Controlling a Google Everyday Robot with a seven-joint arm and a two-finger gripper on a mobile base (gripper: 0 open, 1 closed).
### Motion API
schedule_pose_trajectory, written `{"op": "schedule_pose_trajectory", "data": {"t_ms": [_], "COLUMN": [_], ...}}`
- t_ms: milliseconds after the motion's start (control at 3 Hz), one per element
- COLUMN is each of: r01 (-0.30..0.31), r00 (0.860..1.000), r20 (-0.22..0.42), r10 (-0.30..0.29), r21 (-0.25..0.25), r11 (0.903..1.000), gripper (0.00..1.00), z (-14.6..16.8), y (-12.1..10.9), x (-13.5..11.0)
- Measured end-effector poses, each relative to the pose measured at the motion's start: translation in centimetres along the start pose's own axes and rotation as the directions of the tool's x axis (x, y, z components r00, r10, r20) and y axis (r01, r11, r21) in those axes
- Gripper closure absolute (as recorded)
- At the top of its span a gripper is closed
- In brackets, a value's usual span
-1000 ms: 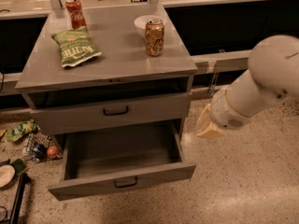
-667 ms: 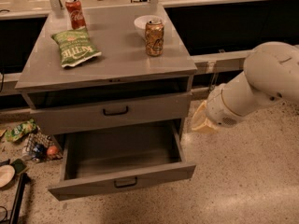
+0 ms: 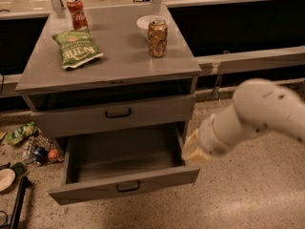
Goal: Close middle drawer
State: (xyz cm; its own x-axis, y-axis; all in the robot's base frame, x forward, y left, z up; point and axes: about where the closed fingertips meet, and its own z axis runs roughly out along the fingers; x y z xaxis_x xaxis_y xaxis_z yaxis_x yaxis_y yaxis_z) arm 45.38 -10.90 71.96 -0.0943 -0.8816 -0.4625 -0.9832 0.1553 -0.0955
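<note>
Middle drawer [image 3: 125, 152] stands pulled far out of the cabinet [image 3: 119, 63], my gripper [image 3: 192, 150] at its right side.

The drawer's long axis runs side to side across the cabinet's front. Its flat face and small black handle [image 3: 127, 186] point out, away from the cabinet body, and the shallow grey tray lies open to view. It sits under the topmost drawer [image 3: 114, 114], which is nearly flush with the cabinet. My gripper hangs just off the cabinet's lower right, close above the middle drawer's right front corner, and it is closed, but I cannot tell if it is touching. On the cabinet's top stand a red can [image 3: 77, 13], a green chip bag [image 3: 76, 49], a white bowl [image 3: 144, 22] and a gold can [image 3: 157, 38].
</note>
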Motion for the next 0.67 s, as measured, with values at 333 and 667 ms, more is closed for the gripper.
{"op": "schedule_pose_trajectory", "data": {"t_ms": [333,667], "r01": [-0.018,0.035], "r00": [0.997,0.989], "r20": [0.074,0.148], "r10": [0.023,-0.021], "r21": [-0.069,-0.094], "r11": [0.9974,0.995], "gripper": [1.0,1.0], "z": [6.3,14.2], "y": [3.2,5.5], "x": [1.2,1.7]}}
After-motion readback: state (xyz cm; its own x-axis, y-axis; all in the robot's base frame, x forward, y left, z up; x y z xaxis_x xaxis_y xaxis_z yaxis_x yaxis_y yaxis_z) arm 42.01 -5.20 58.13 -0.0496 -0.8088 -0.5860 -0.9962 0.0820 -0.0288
